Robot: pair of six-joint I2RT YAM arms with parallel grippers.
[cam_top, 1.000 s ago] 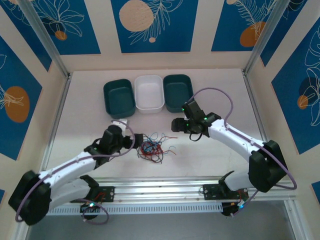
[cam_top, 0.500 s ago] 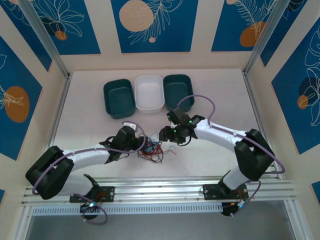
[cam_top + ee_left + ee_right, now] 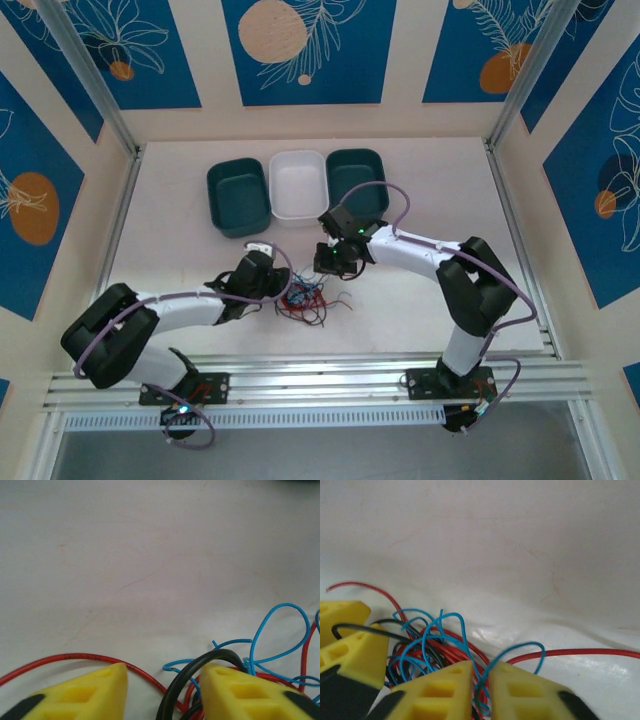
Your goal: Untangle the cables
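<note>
I count three bins at the far side of the worktop (image 3: 170, 250): two teal bins (image 3: 237, 197) flanking one white bin (image 3: 298, 187). The cables (image 3: 308, 300) lie at 6 o'clock from the white one, a small knot of red, black and blue loops. My left fingers (image 3: 95, 692), at the knot's 9 o'clock, stand apart with a black loop between them. My right fingers (image 3: 442, 690), at its 1 o'clock, are drawn to a narrow slit with a blue strand caught in it.

You see the cables (image 3: 308, 298) just right of your left gripper (image 3: 284, 290) and beneath your right gripper (image 3: 324, 270), seemingly between its fingers; three bins (image 3: 299, 154) stand well beyond both.
</note>
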